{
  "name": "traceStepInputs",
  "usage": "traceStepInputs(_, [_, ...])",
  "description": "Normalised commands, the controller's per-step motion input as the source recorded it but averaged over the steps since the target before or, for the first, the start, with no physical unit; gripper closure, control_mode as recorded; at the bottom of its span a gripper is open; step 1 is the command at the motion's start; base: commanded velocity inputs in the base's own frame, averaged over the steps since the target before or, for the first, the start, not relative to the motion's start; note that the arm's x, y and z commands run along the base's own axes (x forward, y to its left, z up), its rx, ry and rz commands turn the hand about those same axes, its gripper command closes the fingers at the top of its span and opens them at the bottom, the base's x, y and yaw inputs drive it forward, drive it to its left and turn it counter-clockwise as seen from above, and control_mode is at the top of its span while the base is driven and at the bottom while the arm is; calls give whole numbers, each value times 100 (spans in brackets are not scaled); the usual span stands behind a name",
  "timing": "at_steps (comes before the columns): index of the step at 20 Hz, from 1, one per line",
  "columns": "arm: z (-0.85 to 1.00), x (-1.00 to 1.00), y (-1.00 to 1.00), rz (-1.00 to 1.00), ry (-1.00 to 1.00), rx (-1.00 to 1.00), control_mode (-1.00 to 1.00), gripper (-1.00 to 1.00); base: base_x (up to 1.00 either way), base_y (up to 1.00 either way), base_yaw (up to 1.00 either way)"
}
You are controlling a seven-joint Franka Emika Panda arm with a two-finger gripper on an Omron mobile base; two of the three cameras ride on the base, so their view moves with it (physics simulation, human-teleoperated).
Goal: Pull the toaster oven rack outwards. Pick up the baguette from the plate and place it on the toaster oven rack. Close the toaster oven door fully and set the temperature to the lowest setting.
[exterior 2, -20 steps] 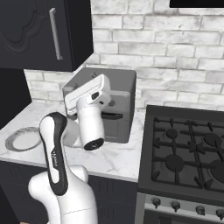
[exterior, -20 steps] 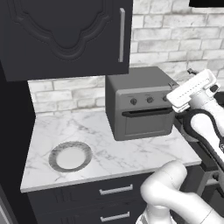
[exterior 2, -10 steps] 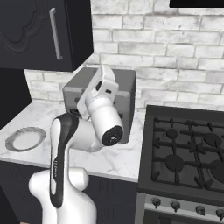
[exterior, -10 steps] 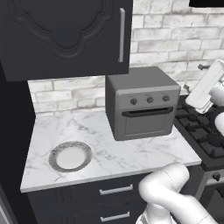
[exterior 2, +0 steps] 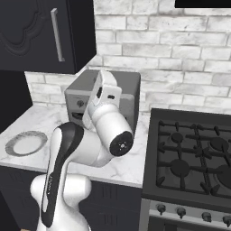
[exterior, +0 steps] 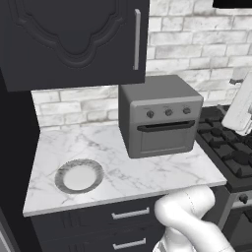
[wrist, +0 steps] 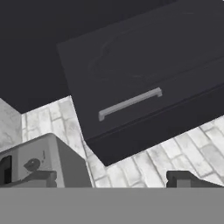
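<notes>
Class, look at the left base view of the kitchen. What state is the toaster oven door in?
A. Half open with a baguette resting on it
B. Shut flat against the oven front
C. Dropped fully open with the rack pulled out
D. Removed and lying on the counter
B: the toaster oven door sits flush in the front of the toaster oven, its dark bar handle just below the three knobs.

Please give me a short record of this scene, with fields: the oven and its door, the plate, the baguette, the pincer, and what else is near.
oven: grey box at the back of the marble counter, beside the stove
door: shut, bar handle across its top
knobs: three in a row above the door
plate: front left of the counter, apart from the oven, nothing on it
baguette: cannot be found on the plate or counter
pincer: open, holds nothing, aimed at the dark cabinet above the oven
</notes>
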Motion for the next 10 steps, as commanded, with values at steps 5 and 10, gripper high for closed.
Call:
traceStepInputs(5, [-37, 0, 0, 3, 0, -1, -100, -100, 0, 0, 0])
traceStepInputs(10, [-22, 0, 1, 7, 0, -1, -100, -100, 0, 0, 0])
